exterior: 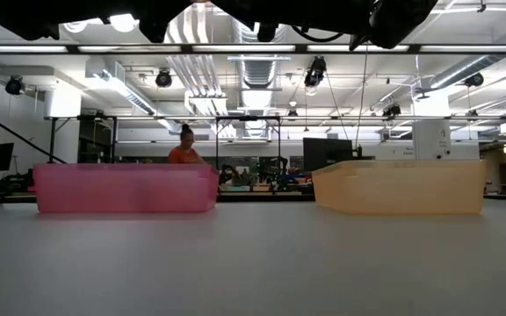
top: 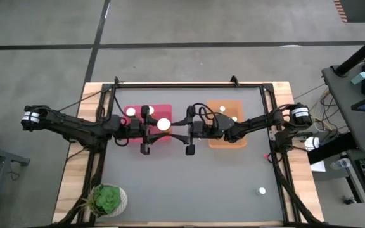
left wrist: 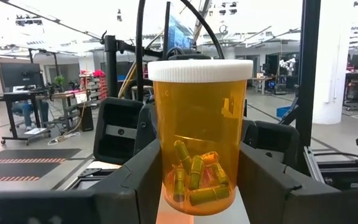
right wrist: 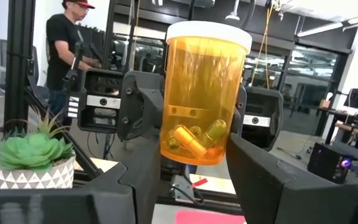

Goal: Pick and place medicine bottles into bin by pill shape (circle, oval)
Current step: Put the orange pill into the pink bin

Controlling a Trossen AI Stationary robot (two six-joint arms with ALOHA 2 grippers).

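Orange bottle [left wrist: 199, 134] upright between left gripper [left wrist: 197, 186] fingers, clamped at lower body, white cap up, oblong yellow pills inside. Right gripper [right wrist: 188, 180] grips same bottle [right wrist: 202, 93] from opposite side; both arms meet mid-table. From above, bottle cap [top: 163, 125] sits over right edge of pink bin [top: 135, 142], more caps inside it. Orange bin [top: 225, 143] just beside, caps in it too. One lone bottle [top: 262, 190] near table's right front. Plant [top: 106, 199] at left front corner.

Bright ceiling strip lights [exterior: 262, 48] glare in the low view, and the distant room looks perhaps slightly soft.
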